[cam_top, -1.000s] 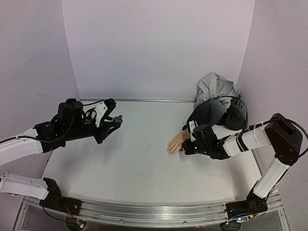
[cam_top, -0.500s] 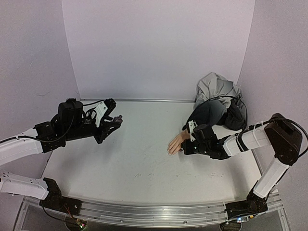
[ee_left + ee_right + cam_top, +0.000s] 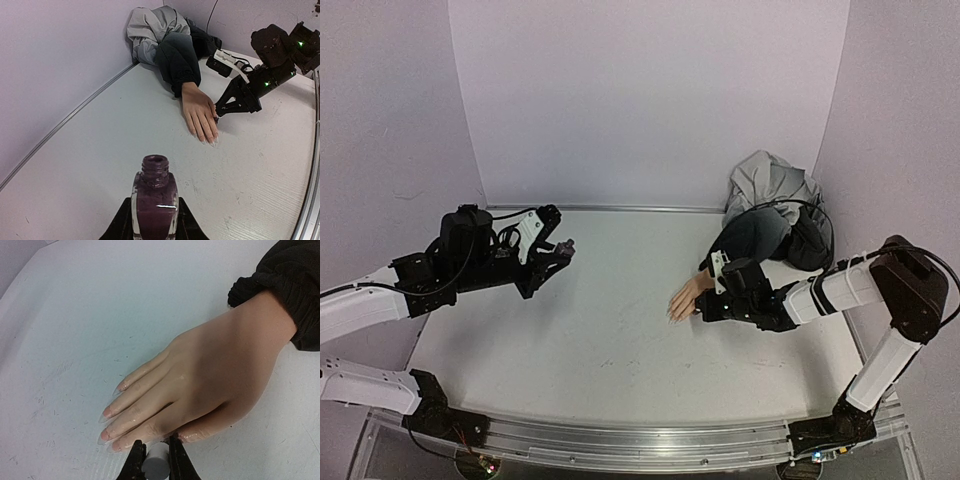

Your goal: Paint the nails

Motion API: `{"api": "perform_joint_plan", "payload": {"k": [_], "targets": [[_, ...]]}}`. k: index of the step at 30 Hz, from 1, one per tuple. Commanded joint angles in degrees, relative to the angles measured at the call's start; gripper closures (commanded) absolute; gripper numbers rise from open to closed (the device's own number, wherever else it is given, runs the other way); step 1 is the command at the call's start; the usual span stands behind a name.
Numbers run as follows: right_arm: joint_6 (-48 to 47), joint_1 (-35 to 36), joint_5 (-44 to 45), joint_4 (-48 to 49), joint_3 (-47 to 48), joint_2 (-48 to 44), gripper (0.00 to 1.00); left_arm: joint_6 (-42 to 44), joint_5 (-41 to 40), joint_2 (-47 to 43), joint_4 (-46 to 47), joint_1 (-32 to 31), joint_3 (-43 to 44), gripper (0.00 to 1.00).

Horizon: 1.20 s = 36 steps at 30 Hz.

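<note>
A peach mannequin hand (image 3: 684, 297) with a dark sleeve lies palm down on the white table. Its pale pink nails (image 3: 107, 413) point toward the table's middle; they also show in the left wrist view (image 3: 212, 141). My right gripper (image 3: 156, 454) is shut on a white brush cap (image 3: 156, 466), its tip at the thumb (image 3: 215, 422). The thumb nail is hidden behind the jaws. In the top view this gripper (image 3: 704, 305) touches the hand's near side. My left gripper (image 3: 563, 250) is shut on an open bottle of dark maroon polish (image 3: 154, 200), held above the table's left side.
A grey and black jacket (image 3: 775, 195) is bunched in the back right corner, with the sleeve running from it to the hand. Lilac walls close in the back and both sides. The right arm (image 3: 272, 55) shows beyond the hand in the left wrist view.
</note>
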Motion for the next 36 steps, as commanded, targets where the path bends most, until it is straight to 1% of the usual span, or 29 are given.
{"api": "perform_joint_plan", "payload": {"k": [1, 5, 9, 15, 36], "targets": [[1.0, 0.4, -0.7, 1.1, 0.1, -2.5, 1.00, -0.6, 0.9, -1.5, 2.4, 0.3, 3.6, 1.00], [1.5, 0.5, -0.6, 0.2, -0.4, -4.8, 1.00, -0.7, 0.9, -1.6, 2.4, 0.3, 3.6, 1.00], [2.2, 0.4, 2.7, -2.3, -0.9, -7.4, 1.00, -0.8, 1.1, -1.7, 2.4, 0.3, 3.7, 1.00], [2.3, 0.5, 6.0, -5.5, 1.9, -4.6, 1.00, -0.9, 1.3, -1.4, 2.4, 0.3, 3.7, 1.00], [0.7, 0.4, 4.8, -2.9, 3.0, -0.7, 1.00, -0.7, 0.9, -1.4, 2.5, 0.3, 3.7, 1.00]]}}
